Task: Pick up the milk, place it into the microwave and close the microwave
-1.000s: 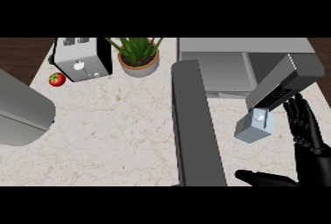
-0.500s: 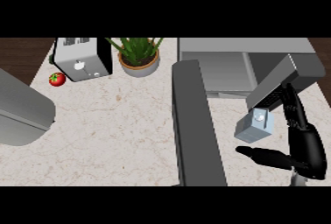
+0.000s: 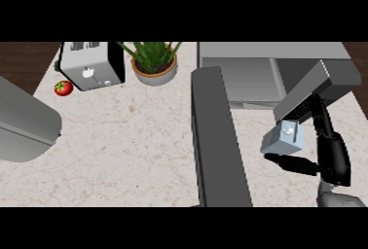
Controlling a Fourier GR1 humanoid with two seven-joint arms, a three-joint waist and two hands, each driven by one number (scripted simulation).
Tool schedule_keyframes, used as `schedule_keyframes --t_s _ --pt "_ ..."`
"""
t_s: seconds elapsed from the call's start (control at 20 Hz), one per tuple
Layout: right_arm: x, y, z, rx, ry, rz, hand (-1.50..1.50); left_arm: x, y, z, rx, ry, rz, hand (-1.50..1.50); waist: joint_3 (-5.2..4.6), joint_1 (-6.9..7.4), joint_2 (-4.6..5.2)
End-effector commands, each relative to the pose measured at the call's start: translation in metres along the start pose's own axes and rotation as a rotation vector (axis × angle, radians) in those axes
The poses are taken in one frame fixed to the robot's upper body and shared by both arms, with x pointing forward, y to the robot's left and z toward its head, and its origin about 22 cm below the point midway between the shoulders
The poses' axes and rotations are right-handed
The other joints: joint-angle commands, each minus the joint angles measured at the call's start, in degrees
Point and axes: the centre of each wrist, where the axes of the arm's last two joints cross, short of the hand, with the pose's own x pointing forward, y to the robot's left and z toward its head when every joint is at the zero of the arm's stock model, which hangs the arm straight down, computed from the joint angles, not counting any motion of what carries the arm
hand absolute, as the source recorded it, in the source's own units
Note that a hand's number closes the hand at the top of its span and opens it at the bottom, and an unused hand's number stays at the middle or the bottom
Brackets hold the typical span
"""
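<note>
The milk carton (image 3: 285,138) stands on the counter (image 3: 129,141) just in front of the open microwave (image 3: 248,78), to the right of its door (image 3: 219,146), which swings far out toward the robot. The right hand (image 3: 327,146) is beside the carton: the thumb reaches under its near side and the fingers rise along its right side, so the hand seems to be curling around it, but I cannot tell if it grasps it fully. The left hand does not show.

The risk I see is that the carton tips or slides if the fingers meet it only on one edge. When it is lifted, it may also strike the grey slanted panel (image 3: 316,92) above it.

The room is narrow, between the door and the counter's right edge. The cavity lies straight ahead, so the way in is short
</note>
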Motion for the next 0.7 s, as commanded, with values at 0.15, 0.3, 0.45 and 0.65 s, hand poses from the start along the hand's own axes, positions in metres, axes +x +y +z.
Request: schedule_keyframes --t_s 0.15,0.3,0.45,0.65 --pt "-0.039 -0.003 0.005 0.068 0.020 -0.016 -1.50 0.007 -0.002 0.001 0.015 -0.008 -0.002 -1.50 0.05 0.06 0.05" --pt "-0.053 0.014 0.014 0.110 0.053 -0.030 -1.50 0.006 -0.008 0.003 0.011 -0.007 -0.004 -1.50 0.05 0.11 0.08" --pt "-0.072 0.010 0.020 0.111 0.065 -0.023 -1.50 0.008 0.007 0.015 0.017 -0.001 0.011 -1.50 0.06 0.51 0.04" --pt "-0.087 0.002 0.039 0.103 0.068 0.000 1.50 -0.010 0.002 0.005 0.010 0.002 0.014 -1.50 0.04 -0.34 0.10"
